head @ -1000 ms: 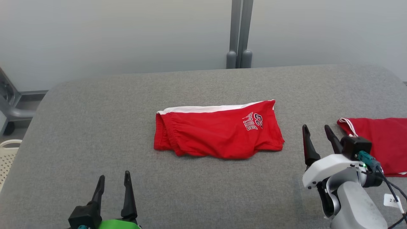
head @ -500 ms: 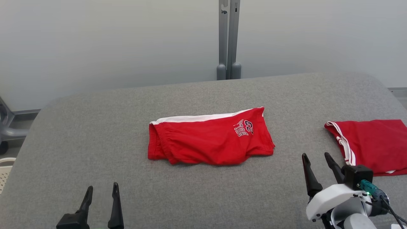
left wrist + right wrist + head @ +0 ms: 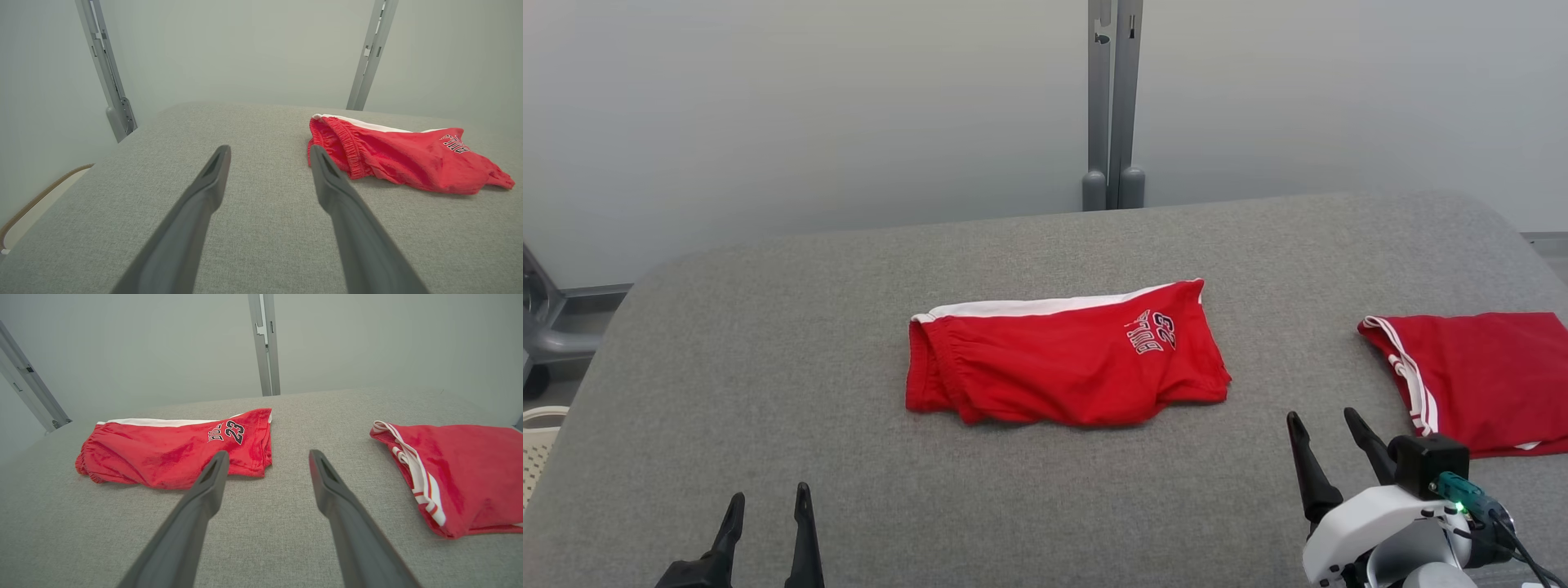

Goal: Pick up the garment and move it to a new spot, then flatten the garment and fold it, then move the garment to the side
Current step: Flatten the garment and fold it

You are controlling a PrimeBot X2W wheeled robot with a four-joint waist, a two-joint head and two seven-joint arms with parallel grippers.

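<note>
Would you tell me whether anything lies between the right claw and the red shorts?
Nothing visible does: bare grey tabletop separates the open right claw from the red shorts; the second red garment lies to its right.

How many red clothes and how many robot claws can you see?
Red clothes: 2, the shorts and the striped garment
Claws: 2, the left gripper and the right gripper, both open
Total: 4

Red shorts (image 3: 163, 457), near one leg hem: black, white-outlined number "23"; beside it, arched lettering reading "BULLS", its last letters less clear.
</note>
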